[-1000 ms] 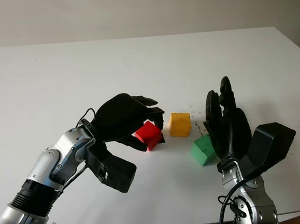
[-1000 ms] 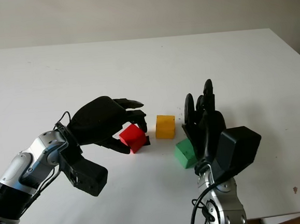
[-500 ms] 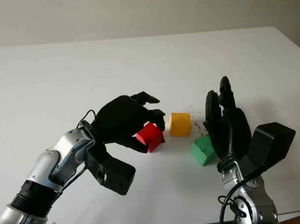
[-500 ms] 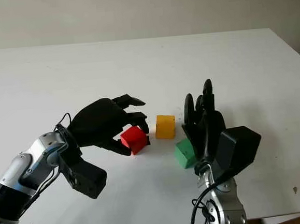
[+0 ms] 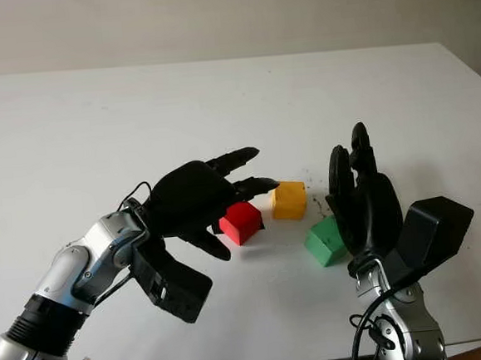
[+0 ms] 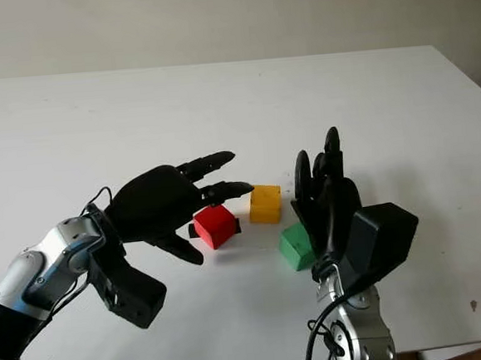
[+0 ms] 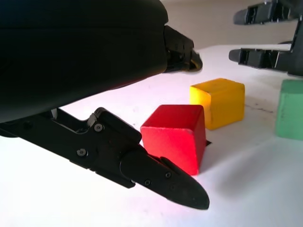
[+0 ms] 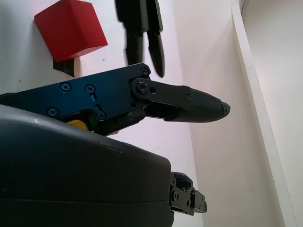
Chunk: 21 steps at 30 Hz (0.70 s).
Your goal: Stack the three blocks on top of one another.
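Three blocks sit apart on the white table (image 5: 94,125): a red block (image 5: 241,222), a yellow block (image 5: 289,199) just right of it, and a green block (image 5: 325,241) nearer the front. My left hand (image 5: 225,194) hovers open over the red block's left side, touching nothing; its thumb (image 7: 156,177) points past the red block (image 7: 176,135) in the left wrist view. My right hand (image 5: 360,195) stands open and upright beside the green block, partly hiding it.
Dark specks mark the table (image 6: 52,120) near the yellow block (image 6: 265,203). Table edges run along the far side and the right.
My left hand has let go of the red block and opened its fingers. The block now sits flat on the table. The right hand has not moved.
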Each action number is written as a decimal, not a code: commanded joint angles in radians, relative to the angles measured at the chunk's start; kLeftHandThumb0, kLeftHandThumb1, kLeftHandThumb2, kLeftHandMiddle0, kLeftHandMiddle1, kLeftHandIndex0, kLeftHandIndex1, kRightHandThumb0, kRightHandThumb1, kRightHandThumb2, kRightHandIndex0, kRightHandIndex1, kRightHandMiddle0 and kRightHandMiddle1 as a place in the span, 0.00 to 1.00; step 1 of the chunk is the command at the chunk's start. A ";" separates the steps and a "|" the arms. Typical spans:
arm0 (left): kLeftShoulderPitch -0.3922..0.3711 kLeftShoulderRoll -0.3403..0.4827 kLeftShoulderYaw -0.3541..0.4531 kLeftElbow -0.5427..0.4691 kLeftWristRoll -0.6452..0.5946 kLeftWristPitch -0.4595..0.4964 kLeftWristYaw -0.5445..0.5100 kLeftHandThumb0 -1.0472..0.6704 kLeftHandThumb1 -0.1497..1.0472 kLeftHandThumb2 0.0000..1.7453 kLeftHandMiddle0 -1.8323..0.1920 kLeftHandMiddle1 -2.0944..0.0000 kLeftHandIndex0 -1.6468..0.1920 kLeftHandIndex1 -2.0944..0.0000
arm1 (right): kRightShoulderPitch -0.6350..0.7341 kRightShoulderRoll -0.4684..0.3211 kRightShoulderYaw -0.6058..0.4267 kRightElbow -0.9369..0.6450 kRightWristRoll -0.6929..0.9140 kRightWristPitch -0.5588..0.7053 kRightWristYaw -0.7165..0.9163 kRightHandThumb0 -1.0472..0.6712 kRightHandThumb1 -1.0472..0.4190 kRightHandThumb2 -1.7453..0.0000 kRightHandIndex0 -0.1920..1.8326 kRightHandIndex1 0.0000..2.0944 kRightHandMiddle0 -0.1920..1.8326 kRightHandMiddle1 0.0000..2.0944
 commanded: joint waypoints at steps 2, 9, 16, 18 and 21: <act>0.027 -0.004 0.064 -0.039 -0.092 0.046 -0.018 0.12 0.85 0.03 1.00 1.00 0.99 1.00 | 0.007 0.020 -0.010 -0.021 0.008 -0.002 -0.004 0.24 0.00 0.70 0.02 0.03 0.03 0.03; 0.107 -0.063 0.234 -0.077 -0.401 0.187 -0.032 0.07 0.99 0.16 1.00 1.00 1.00 1.00 | -0.016 -0.045 -0.038 -0.051 -0.017 0.004 0.025 0.24 0.00 0.73 0.03 0.03 0.04 0.03; 0.185 -0.222 0.358 -0.043 -0.591 0.233 0.117 0.11 1.00 0.29 1.00 1.00 1.00 1.00 | -0.078 -0.155 -0.106 -0.110 -0.029 0.043 0.093 0.22 0.00 0.89 0.04 0.03 0.07 0.04; 0.195 -0.253 0.380 -0.015 -0.636 0.215 0.139 0.14 1.00 0.32 1.00 0.99 1.00 1.00 | -0.094 -0.194 -0.115 -0.128 -0.052 0.048 0.112 0.22 0.00 0.93 0.05 0.04 0.08 0.05; 0.214 -0.274 0.400 0.005 -0.682 0.211 0.142 0.16 1.00 0.35 0.99 0.98 1.00 1.00 | -0.108 -0.245 -0.130 -0.166 -0.068 0.090 0.139 0.23 0.02 0.96 0.05 0.04 0.09 0.05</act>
